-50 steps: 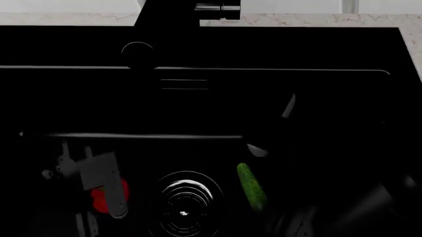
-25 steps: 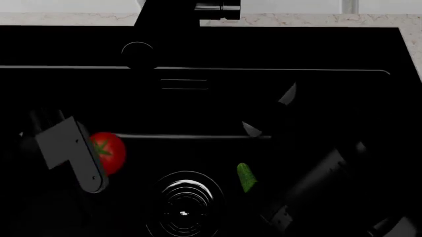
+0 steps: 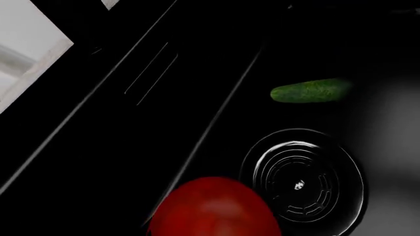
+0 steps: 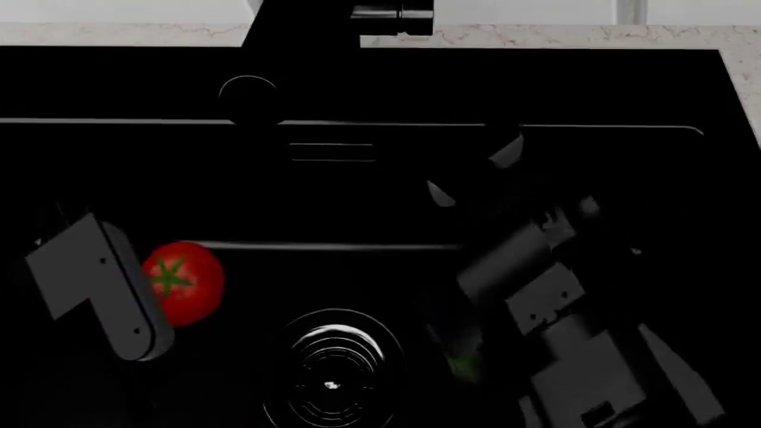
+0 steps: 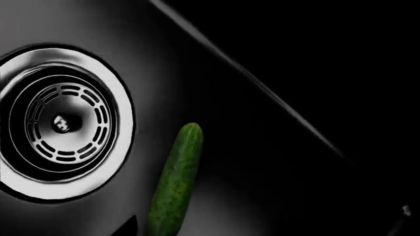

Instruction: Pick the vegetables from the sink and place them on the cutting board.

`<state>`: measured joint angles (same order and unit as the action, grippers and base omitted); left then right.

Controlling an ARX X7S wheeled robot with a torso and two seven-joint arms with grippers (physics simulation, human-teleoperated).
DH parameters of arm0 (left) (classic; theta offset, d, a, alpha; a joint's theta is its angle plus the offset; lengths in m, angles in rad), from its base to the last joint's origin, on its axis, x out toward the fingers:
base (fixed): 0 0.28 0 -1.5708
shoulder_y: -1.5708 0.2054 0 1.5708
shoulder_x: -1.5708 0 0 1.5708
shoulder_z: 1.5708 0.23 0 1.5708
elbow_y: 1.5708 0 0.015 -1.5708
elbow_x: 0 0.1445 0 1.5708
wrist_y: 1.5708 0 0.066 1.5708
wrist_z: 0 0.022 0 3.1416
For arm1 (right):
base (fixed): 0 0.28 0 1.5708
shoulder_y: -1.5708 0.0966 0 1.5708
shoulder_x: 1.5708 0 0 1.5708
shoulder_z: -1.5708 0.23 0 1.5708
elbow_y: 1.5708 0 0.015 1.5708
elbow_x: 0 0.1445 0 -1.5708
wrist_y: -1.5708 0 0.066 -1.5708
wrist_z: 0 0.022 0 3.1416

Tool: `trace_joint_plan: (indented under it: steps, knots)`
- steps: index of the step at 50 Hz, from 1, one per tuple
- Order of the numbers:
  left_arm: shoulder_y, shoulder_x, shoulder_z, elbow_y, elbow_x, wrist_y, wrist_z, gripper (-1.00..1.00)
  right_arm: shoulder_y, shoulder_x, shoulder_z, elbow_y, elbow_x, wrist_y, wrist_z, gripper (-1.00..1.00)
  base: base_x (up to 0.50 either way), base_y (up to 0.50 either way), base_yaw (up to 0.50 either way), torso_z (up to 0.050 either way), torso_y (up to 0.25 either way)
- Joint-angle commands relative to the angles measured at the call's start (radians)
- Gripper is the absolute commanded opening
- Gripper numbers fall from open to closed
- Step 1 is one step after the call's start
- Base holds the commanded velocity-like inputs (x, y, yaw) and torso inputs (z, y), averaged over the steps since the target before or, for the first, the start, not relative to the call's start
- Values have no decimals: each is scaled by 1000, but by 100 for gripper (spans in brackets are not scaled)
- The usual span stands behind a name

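Black sink (image 4: 618,89) basin fills our view, chrome drain (image 4: 333,366) at lower centre. Our left gripper (image 4: 178,285) at lower left holds the tomato (image 4: 184,281). Our right gripper (image 4: 458,192) hangs mid-frame, opening unclear; the cucumber (image 5: 176,179) lies below it beside the drain, its long axis running up-frame, nearer this arm.

cucumber (image 5: 176,183) | bare sink floor (image 5: 276,162) one side | drain (image 5: 62,123) other side
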<state>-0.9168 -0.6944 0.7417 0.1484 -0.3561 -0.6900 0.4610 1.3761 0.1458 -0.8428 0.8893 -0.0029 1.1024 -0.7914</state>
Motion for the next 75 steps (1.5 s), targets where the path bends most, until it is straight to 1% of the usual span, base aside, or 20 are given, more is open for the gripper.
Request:
trace_joint_plan:
  steps: [1, 4, 11, 18, 39, 51, 52, 60, 67, 68, 70, 72, 73, 74, 75]
  knots:
    - [13, 2, -34, 24, -52, -8, -28, -100, 58, -141, 49, 414, 28, -246, 69, 100, 0, 0, 0, 0, 0]
    - [13, 1, -35, 32, -56, -12, -28, -100, 38, -145, 28, 412, 63, -253, 80, 100, 0, 0, 0, 0, 0]
    - [19, 2, -32, 31, -57, -4, -26, -100, 0, -145, -128, 395, 210, -252, 100, 100, 0, 0, 0, 0, 0]
    - [23, 4, -32, 26, -60, 0, -24, -100, -17, -145, -234, 417, 330, -272, 136, 100, 0, 0, 0, 0, 0]
    - [22, 8, -34, 41, -78, -21, -27, -100, -91, -113, 45, 419, 131, -287, 163, 100, 0, 0, 0, 0, 0]
    - [15, 6, -25, 49, -77, -35, -25, -100, -127, -105, 126, 419, 49, -291, 163, 100, 1, 0, 0, 0, 0]
    - [13, 7, -26, 49, -77, -37, -26, -100, -128, -105, 127, 419, 42, -290, 170, -100, 0, 0, 0, 0, 0]
    - [26, 28, -89, 31, -144, -31, -31, -100, -131, -106, 127, 419, 14, -293, 151, -100, 0, 0, 0, 0, 0]
    - [24, 32, -102, 19, -157, -28, -30, -100, -104, -93, 107, 419, -2, -400, 143, -100, 2, 0, 0, 0, -2]
    - [20, 39, -118, 19, -189, -68, -36, -100, -93, -86, 101, 417, -3, -449, 118, -100, 0, 0, 0, 0, 0]
    - [22, 36, -120, 24, -194, -70, -35, -100, -82, -75, 101, 397, -5, -457, 125, -100, 0, 0, 0, 0, 125]
    - [23, 35, -125, 29, -200, -73, -38, -100, -121, -14, 98, 184, -5, -330, 110, -100, 0, 0, 0, 0, 250]
    - [27, 36, -134, 34, -207, -78, -48, -100, -154, 45, 123, 34, 10, -229, 105, -100, 0, 0, 0, 0, 250]
    - [28, 34, -133, 38, -208, -82, -49, -100, -170, 69, 129, -101, 13, -184, 106, -100, -12, 0, 0, 0, 250]
    - [32, 31, -132, 42, -208, -85, -52, -100, -188, 96, 128, -184, 14, -144, 100, -100, -12, 0, 0, 0, 250]
